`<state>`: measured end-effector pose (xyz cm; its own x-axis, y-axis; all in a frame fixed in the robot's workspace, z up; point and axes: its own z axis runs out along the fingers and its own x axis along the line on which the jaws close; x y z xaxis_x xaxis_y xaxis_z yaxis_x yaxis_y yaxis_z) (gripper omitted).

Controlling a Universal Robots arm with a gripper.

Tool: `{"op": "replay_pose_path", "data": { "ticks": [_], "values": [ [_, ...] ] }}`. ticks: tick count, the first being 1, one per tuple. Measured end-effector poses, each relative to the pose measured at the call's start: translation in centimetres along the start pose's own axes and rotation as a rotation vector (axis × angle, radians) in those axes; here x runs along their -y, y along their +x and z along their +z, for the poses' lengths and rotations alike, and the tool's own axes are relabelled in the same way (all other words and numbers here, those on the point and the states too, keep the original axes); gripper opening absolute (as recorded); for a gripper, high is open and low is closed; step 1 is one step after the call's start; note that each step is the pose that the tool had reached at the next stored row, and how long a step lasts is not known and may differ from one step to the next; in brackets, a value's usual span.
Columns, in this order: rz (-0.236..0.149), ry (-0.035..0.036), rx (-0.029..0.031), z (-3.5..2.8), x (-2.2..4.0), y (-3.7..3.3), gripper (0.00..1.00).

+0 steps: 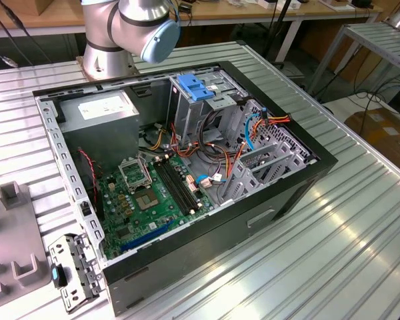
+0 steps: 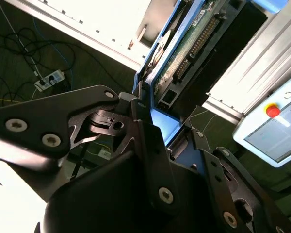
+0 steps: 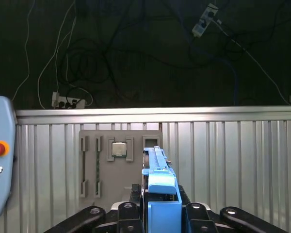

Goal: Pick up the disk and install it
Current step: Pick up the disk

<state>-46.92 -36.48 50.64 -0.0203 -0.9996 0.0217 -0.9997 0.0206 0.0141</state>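
1. The gripper [image 3: 161,209] is clamped on the disk [image 3: 156,162]. In both wrist views its 2 black fingers [image 2: 150,145] press on the blue carrier from both sides, and I see no gap.
2. So the disk is in the gripper. I judge that it is held clear of the ribbed table [image 3: 233,160], and it is not in the computer case [image 1: 187,167].
3. The relation that matters is this: the disk goes straight out from between the fingers, with its long axis running away from the wrist. In the first wrist view it is seen by its thin edge, upright.
4. There is only 1 arm, so this arm does all the work.
5. In the second wrist view the disk shows a green circuit board with a dark connector row, framed by blue plastic rails.
6. In the exterior view the tall cage [image 1: 197,90] stands inside the case. I cannot tell how far the disk is from it.
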Motion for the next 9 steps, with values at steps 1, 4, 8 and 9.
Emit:
{"op": "replay_pose_path", "data": {
  "ticks": [1,4,8,9],
  "values": [
    [0.000,-0.0004,0.0000,-0.14,0.00,0.00,0.37],
    [0.000,-0.0018,0.0000,-0.49,-0.01,0.01,0.37],
    [0.000,-0.0034,-0.0001,-0.89,-0.01,0.02,0.37],
    [0.000,-0.0037,-0.0001,-0.99,-0.01,0.02,0.37]
  ]
}}
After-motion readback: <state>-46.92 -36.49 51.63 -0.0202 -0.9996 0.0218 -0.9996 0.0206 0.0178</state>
